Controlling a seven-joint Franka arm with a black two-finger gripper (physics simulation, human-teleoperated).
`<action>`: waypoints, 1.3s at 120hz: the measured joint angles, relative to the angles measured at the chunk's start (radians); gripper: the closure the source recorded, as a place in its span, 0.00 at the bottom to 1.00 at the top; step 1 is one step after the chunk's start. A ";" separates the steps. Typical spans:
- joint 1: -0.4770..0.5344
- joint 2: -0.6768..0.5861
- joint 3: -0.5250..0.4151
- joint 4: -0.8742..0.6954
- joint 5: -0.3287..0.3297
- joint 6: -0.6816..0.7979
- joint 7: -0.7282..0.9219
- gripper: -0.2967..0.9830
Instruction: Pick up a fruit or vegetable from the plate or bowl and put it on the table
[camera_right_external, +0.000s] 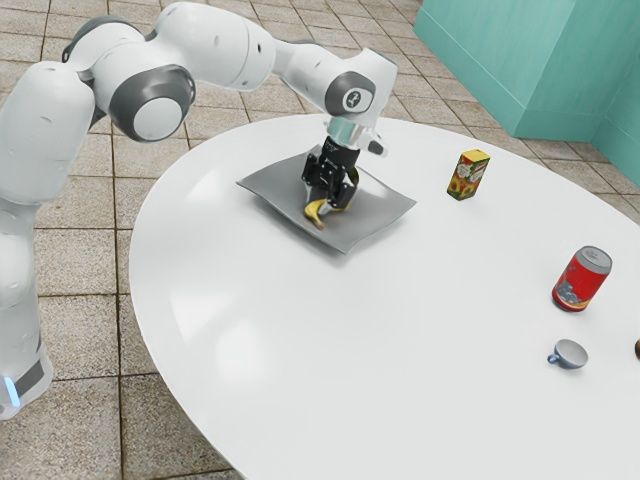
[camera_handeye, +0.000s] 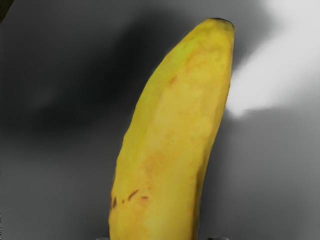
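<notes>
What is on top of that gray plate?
A yellow banana, partly covered by the gripper in the exterior view. A dark green bit of something else shows too, but too little to name. The part of the plate behind the gripper is hidden.

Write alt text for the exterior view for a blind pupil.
A white robot arm reaches down over a grey plate, its black gripper at a yellow banana; a carton, red can and small cup are on the round white table.

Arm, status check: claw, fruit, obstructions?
Black claw down at curved yellow banana; grip unconfirmed. Banana over square grey plate, not on round white table. Dark green item nearby, unidentified, possible snag.
</notes>
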 joint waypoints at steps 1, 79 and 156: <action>0.001 0.000 0.000 0.000 0.000 0.000 0.000 0.62; -0.058 -0.133 -0.009 0.017 -0.006 -0.041 0.000 0.67; -0.413 -0.258 -0.059 0.065 0.011 -0.114 -0.077 0.44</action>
